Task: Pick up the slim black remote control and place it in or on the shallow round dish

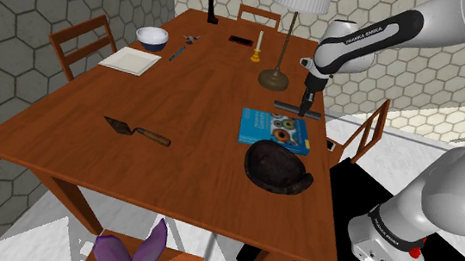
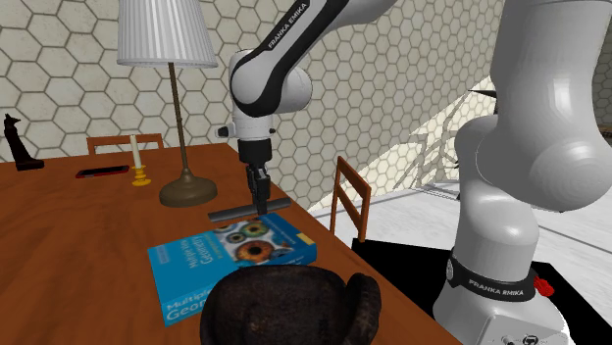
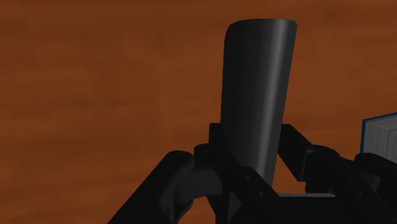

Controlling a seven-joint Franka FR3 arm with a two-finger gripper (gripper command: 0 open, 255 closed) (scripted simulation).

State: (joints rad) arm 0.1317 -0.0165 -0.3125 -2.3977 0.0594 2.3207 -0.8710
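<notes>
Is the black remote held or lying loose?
Held. The pincer is shut on the remote, squeezing both its sides, near the blue book.

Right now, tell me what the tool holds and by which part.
The tool clasps the slim black remote near its middle, across its narrow width.

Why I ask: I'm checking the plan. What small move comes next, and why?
Probably a straight lift. The gripper is shut on the remote, low by the table between lamp and book. The dark dish stands close by, just past the book, so height seems needed first.
</notes>
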